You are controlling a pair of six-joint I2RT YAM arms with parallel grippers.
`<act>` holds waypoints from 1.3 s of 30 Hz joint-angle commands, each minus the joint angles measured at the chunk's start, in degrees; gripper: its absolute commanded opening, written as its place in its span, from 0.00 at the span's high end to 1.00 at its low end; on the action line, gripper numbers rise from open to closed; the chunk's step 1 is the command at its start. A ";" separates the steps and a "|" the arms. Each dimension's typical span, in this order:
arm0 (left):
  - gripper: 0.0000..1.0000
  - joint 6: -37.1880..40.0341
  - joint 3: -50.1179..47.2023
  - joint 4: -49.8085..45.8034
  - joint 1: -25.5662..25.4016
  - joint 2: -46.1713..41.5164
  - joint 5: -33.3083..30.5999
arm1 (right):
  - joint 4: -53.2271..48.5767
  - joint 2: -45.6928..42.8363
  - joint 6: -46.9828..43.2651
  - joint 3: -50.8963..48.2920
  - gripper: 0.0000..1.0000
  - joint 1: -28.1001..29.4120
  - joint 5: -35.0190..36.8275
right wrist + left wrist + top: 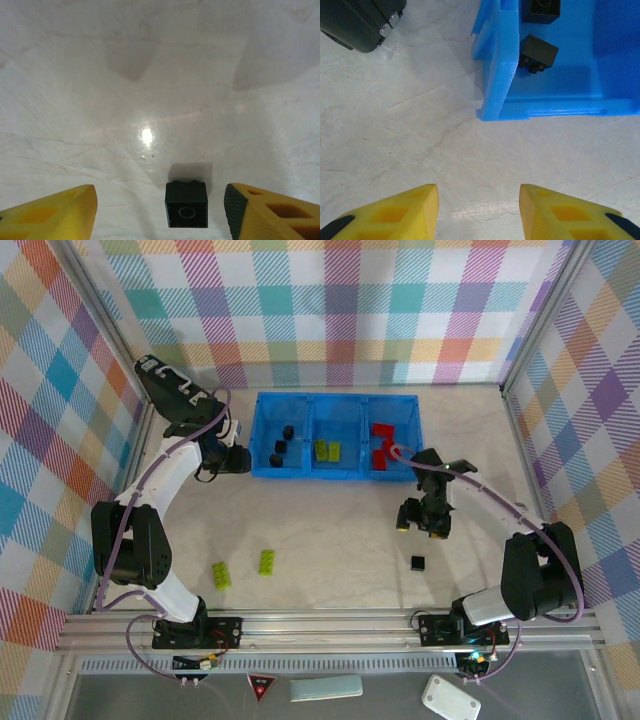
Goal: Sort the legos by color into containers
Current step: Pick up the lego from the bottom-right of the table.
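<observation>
The blue tray (300, 471) holds black legos (280, 447) in its left container, lime-green ones (326, 450) in the middle and red ones (382, 445) on the right. On the table lie one black lego (418, 562) and two green legos (267, 561) (221, 574). My right gripper (421, 530) is open just beyond the loose black lego. In the right wrist view that lego (186, 204) lies on its side between the fingers of the right gripper (160, 196), nearer the right one and untouched. My left gripper (243, 460) (479, 194) is open and empty beside the tray's left corner (495, 75).
A dark case with metal clasps (360, 22) sits at the far left of the left wrist view. Two black legos (540, 52) lie just inside the tray wall. Checked walls close the table on three sides.
</observation>
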 commanded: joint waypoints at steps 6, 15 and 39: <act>0.54 0.78 0.90 -0.91 -0.57 0.02 0.79 | 0.63 -0.90 6.79 -5.07 0.32 4.68 2.36; 0.54 0.66 0.99 -1.08 -0.56 0.48 1.05 | 2.51 -0.33 10.15 -9.72 0.35 7.67 2.24; 0.54 0.72 1.17 -1.26 -0.58 1.03 1.69 | 1.12 -5.60 12.97 -13.17 0.51 8.76 1.38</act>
